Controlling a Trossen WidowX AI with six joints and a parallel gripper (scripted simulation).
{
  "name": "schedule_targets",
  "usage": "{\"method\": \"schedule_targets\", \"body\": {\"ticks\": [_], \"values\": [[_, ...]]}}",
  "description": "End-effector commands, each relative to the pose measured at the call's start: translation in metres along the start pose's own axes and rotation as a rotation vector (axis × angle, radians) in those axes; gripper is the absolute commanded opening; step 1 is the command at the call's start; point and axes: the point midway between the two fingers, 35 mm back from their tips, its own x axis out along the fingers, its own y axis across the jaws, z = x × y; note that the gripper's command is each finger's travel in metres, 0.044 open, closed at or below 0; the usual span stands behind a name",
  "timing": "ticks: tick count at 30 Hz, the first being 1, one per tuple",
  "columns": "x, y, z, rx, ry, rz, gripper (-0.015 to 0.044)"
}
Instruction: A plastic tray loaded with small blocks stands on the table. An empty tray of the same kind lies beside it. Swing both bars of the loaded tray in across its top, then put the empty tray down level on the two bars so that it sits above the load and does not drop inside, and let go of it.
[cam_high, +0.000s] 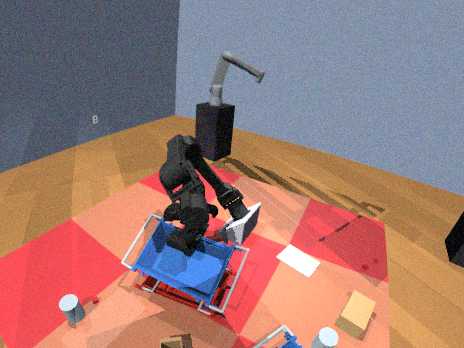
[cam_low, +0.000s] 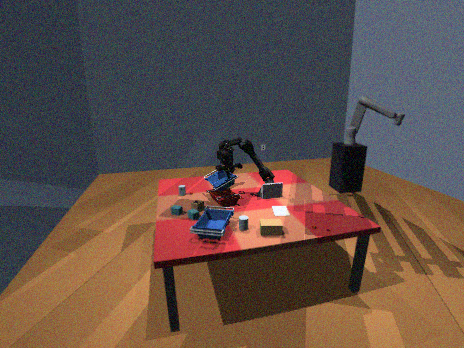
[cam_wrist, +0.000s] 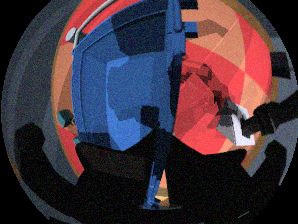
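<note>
The blue empty tray (cam_high: 192, 271) (cam_low: 220, 180) (cam_wrist: 95, 100) hangs tilted in the air above the red loaded tray (cam_high: 175, 298) (cam_low: 226, 198). My gripper (cam_high: 187, 247) (cam_low: 227, 172) (cam_wrist: 159, 132) is shut on one long wall of the blue tray. The blue tray's own wire bars stand out past its two ends. The red tray stands on the table, mostly hidden beneath the blue one in the top view. Short pieces of its wire bars show at its near edge; how they lie across the top is hidden, and so is its load.
Another blue tray (cam_high: 291, 344) (cam_low: 214, 221) stands nearer the table's front. Also there are cans (cam_high: 73, 309) (cam_low: 243, 223), a tan block (cam_high: 356, 311) (cam_low: 271, 228), teal blocks (cam_low: 176, 210), a white sheet (cam_high: 298, 260) (cam_low: 280, 210) and a grey panel (cam_high: 243, 226) (cam_low: 271, 190) by the arm's base.
</note>
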Motion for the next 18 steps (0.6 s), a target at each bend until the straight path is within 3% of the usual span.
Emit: {"method": "schedule_targets", "body": {"ticks": [1, 18], "values": [[0.0, 0.002, -0.001, -0.011, -0.002, 0.022, 0.0], [0.029, 0.003, -0.001, -0.057, -0.011, 0.011, 0.0]]}}
